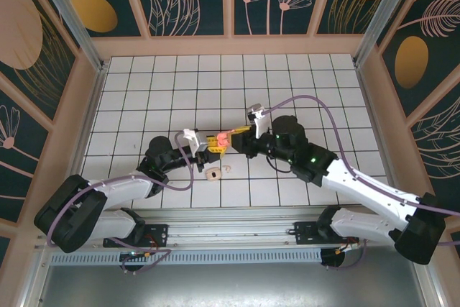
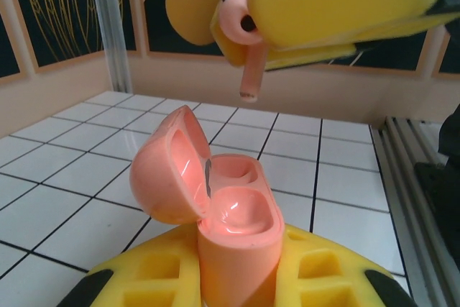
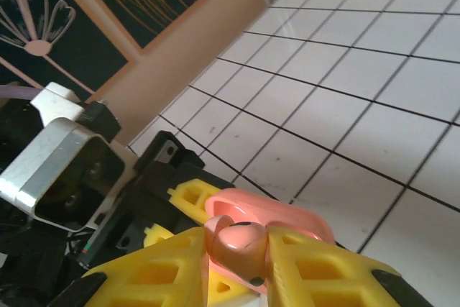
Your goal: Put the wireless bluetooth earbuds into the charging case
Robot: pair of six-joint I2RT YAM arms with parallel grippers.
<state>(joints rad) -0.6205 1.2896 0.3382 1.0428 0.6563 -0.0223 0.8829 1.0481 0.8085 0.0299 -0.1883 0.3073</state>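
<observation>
My left gripper (image 1: 210, 144) is shut on the coral-pink charging case (image 2: 237, 228), holding it upright between its yellow fingers (image 2: 144, 278). The lid (image 2: 167, 170) is swung open to the left and both wells look vacant. Just above the case, my right gripper (image 3: 241, 249) is shut on a coral-pink earbud (image 2: 243, 30), whose stem (image 2: 250, 80) points down toward the case. From the right wrist, this earbud (image 3: 239, 244) sits pinched between yellow fingers (image 3: 323, 271), with the case rim (image 3: 287, 213) right beneath it. The two grippers meet near the table's middle (image 1: 223, 139).
A cream case (image 1: 211, 174) lies on the white grid table (image 1: 302, 84) just in front of the grippers, with a tiny pale bud (image 1: 227, 170) beside it. Patterned walls enclose the table on three sides.
</observation>
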